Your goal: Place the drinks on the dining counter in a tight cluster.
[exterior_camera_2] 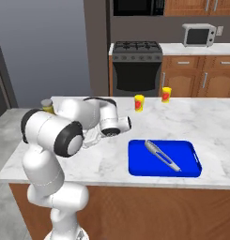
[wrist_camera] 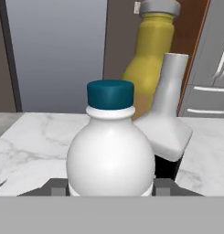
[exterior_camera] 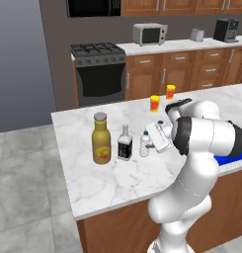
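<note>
My pincer [wrist_camera: 111, 188] has a finger on each side of the tiny clear bottle [exterior_camera: 145, 143], looks like I'm gripping it low on the body while it stands on the dining counter [exterior_camera: 117, 180]. Just beside it is the small dark square bottle [exterior_camera: 124, 143], then the tall mustard-yellow bottle [exterior_camera: 101, 139] next along. All three are upright in a row.

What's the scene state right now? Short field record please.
surface: dining counter, white marble
drinks: yellow bottle, dark square bottle, small clear bottle, upright in a row
end effector: fingers flank the small clear bottle; grip contact unclear
others: blue tray holding a tool; two yellow cups
</note>
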